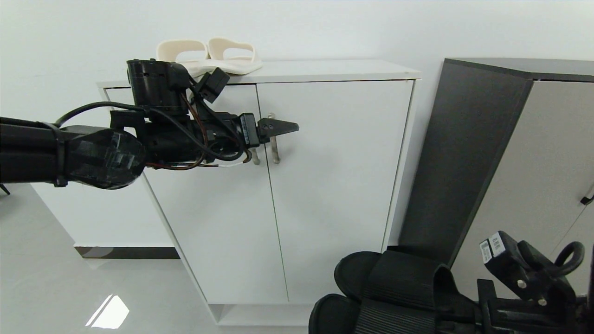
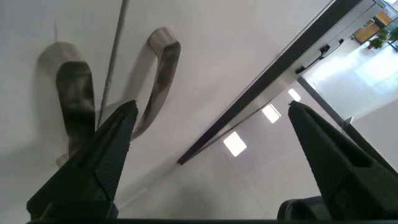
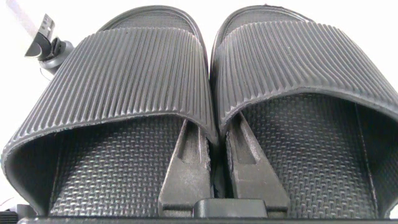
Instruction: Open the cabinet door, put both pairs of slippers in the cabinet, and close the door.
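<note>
The white cabinet (image 1: pixel 334 176) stands with both doors shut, its two metal handles (image 1: pixel 274 149) side by side at the middle seam. A cream pair of slippers (image 1: pixel 209 54) lies on its top. My left gripper (image 1: pixel 284 126) hovers in front of the handles, open (image 2: pixel 211 124), with the handles (image 2: pixel 160 74) just beyond one finger. Low at the front right, the black pair of slippers (image 1: pixel 394 287) is held up by my right gripper (image 3: pixel 214 168), one finger inside each slipper, pinching their adjoining walls together.
A dark cabinet (image 1: pixel 464 157) with a grey door (image 1: pixel 538 185) leans close on the white cabinet's right. Glossy grey floor (image 1: pixel 69 287) spreads to the left and front. A white wall rises behind.
</note>
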